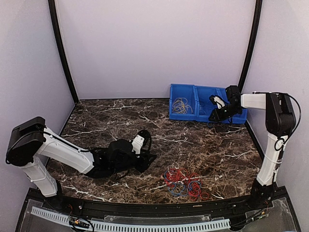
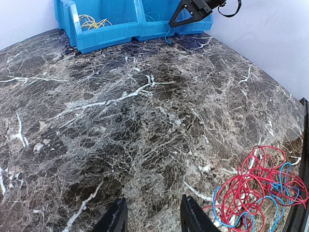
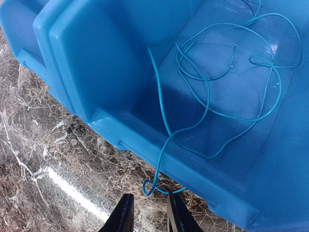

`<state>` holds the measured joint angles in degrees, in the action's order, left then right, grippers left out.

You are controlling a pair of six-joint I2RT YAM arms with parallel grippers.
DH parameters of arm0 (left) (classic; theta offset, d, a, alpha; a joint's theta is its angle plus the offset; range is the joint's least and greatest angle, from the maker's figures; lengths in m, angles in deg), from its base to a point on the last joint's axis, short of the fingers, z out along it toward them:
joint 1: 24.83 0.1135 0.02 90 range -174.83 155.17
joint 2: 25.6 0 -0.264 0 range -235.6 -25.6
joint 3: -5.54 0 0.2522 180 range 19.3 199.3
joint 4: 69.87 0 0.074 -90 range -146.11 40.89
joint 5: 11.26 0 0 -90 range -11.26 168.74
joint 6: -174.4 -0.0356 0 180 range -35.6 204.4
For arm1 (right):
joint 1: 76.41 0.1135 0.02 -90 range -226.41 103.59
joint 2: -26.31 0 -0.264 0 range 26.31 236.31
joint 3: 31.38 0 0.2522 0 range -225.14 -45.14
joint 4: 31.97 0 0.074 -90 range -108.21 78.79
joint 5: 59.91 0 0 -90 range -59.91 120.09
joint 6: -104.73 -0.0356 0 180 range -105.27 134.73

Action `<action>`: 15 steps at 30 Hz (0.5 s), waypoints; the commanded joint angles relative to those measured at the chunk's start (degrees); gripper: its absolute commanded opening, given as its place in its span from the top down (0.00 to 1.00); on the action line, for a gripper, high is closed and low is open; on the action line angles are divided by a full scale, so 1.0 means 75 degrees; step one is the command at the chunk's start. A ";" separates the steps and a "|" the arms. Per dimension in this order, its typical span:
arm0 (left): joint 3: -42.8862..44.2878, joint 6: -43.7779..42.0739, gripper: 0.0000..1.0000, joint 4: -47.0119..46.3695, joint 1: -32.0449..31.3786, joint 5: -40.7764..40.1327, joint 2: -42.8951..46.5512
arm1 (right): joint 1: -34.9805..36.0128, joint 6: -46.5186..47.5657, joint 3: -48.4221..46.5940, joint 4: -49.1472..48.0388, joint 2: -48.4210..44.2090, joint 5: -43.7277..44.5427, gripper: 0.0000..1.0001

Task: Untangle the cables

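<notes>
The table [image 1: 120,116] has a dark brown marble pattern with white veins. At its far right corner three blue bins stand side by side, touching: the left bin, the middle bin and the right bin [image 1: 203,117]. Near the front edge, right of the middle, lies a tangle of red and blue cables [image 1: 186,182]. One blue cable [image 3: 164,121] hangs over the middle bin's front wall, and its end loop reaches the table

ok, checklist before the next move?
1. Blue cable wholly in middle bin: not ok, a loop hangs over its front rim.
2. Right tool empty: ok, jaws apart, nothing between.
3. Left tool empty: ok, open.
4. Yellow cable in left bin: ok.
5. Tangle of red and blue sorted: not ok, heaped by the near edge.
</notes>
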<state>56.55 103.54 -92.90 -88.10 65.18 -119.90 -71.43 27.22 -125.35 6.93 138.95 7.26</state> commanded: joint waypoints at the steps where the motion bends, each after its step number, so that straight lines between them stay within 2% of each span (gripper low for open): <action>1: 0.0008 0.0018 0.60 -0.0232 -0.0037 -0.0007 0.0042 | 0.0059 -0.0154 -0.0345 -0.0016 0.0198 0.0136 0.74; 11: 0.0004 0.0089 0.60 -0.0289 -0.0037 0.0037 -0.0071 | 0.0181 -0.0219 -0.0673 0.0123 0.0523 0.0111 0.74; 15: 0.0001 0.0111 0.60 -0.0282 -0.0031 0.0062 -0.0082 | 0.0191 -0.0271 -0.0825 0.0217 0.0661 0.0079 0.85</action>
<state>56.55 103.73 -93.76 -88.10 65.22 -120.49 -70.36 25.97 -129.11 8.84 142.47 7.87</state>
